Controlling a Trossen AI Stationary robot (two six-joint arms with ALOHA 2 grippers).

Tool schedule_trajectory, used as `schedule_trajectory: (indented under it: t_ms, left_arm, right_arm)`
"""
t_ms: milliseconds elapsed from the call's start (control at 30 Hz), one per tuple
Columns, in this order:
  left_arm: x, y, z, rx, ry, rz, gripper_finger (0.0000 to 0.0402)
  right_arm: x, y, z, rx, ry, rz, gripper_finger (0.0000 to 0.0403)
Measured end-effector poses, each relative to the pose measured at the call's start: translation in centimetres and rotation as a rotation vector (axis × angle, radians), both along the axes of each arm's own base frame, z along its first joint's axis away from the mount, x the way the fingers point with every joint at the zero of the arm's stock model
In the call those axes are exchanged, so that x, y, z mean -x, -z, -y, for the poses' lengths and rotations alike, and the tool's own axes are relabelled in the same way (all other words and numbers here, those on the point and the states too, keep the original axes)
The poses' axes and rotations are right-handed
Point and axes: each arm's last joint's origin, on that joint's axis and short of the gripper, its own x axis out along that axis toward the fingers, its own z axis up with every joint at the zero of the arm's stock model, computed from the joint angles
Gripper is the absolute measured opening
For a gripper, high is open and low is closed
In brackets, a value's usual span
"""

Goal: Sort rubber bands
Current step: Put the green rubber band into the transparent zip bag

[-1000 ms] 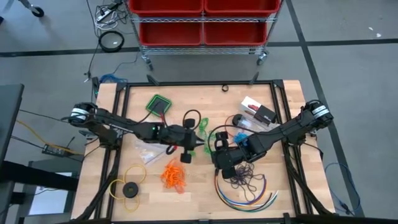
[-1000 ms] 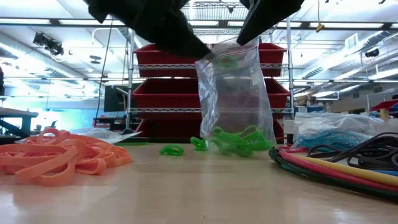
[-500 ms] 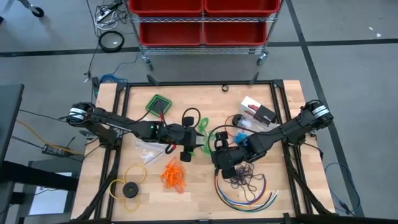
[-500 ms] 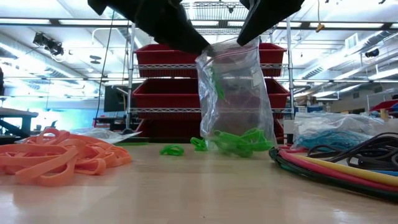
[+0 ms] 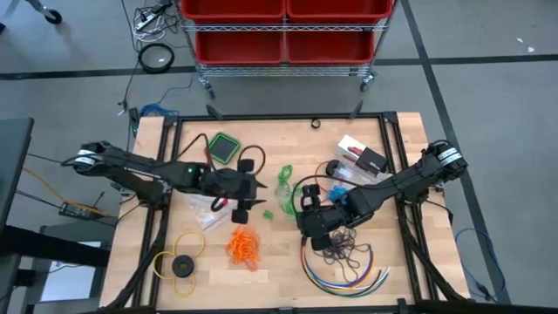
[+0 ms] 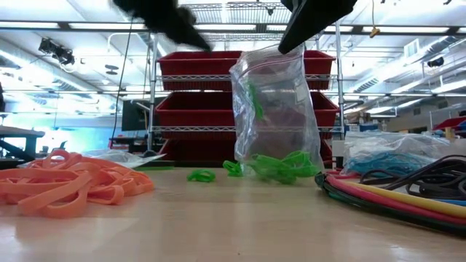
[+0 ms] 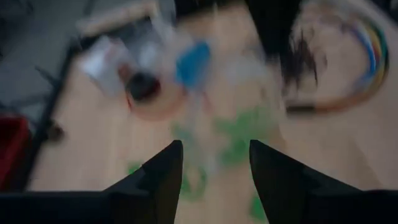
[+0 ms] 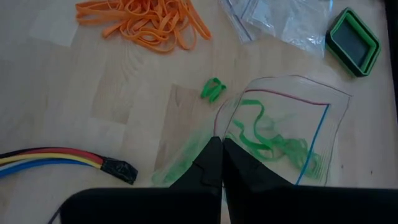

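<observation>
Clear zip bag (image 6: 275, 109) hung upright at table centre, its top edge pinched by the right gripper (image 8: 217, 163), fingers pressed together on the plastic; green rubber bands (image 6: 280, 165) lay in its bottom, one strand clinging to the inside wall. A few loose green bands (image 5: 285, 179) lay on the wood at 7 o'clock of the bag, one more (image 8: 212, 89) just beside its mouth. Left gripper (image 7: 212, 163) hovered at 9 o'clock of the bag, fingers apart, holding nothing. Orange bands (image 5: 243, 246) were piled at 7 o'clock; dark purple bands (image 5: 345, 249) at 5 o'clock, inside the arc of multicoloured cables (image 5: 349, 277). Blue bands (image 6: 389, 153) sat in another clear bag at 2 o'clock. Green square tray (image 5: 223, 146) at 10 o'clock; contents unclear. Left wrist view blurred.
</observation>
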Motion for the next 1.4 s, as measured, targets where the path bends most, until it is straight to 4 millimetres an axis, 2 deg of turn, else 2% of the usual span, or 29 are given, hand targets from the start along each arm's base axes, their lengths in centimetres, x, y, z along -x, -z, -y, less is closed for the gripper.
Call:
schedule_trajectory:
  t_ms: [200, 433, 567, 667, 800, 900, 1133, 1267, 1400]
  left_arm:
    - [1.6, 5.1, 0.0, 0.093, 0.016, -0.15, 0.0192]
    - [3.4, 10.9, -0.1, 0.181, 0.035, 0.012, 0.0192]
    - [3.9, 13.0, -0.1, 0.225, 0.102, 0.097, 0.0192]
    - [3.6, 13.9, 0.2, 0.228, 0.147, 0.088, 0.0192]
    - [2.3, 14.0, 0.3, 0.206, 0.162, 0.054, 0.0192]
    - [1.6, 14.7, 0.4, 0.175, 0.174, -0.004, 0.0192]
    - [-0.5, 15.6, 0.1, 0.137, 0.103, -0.105, 0.0189]
    - [-1.3, 16.5, -0.2, 0.138, 0.109, -0.14, 0.0176]
    - [-2.1, 16.7, -0.2, 0.133, 0.122, -0.169, 0.0141]
  right_arm:
    - [0.0, 0.0, 0.0, -0.001, 0.0, 0.001, 0.0]
    - [0.0, 0.0, 0.0, -0.002, 0.0, 0.005, 0.0]
    - [-0.1, 0.0, 0.0, -0.004, 0.001, 0.008, 0.0]
    - [-0.1, -0.1, 0.0, -0.005, 0.002, 0.01, 0.0]
    - [-0.2, -0.1, 0.0, -0.007, 0.003, 0.016, 0.0]
    - [-0.2, -0.1, 0.0, -0.008, 0.003, 0.019, 0.0]
    - [-0.2, -0.1, 0.0, -0.007, 0.002, 0.018, 0.0]
    - [-0.2, -0.1, 0.0, -0.009, 0.002, 0.022, 0.0]
    - [-0.2, -0.1, 0.0, -0.008, 0.002, 0.019, 0.0]
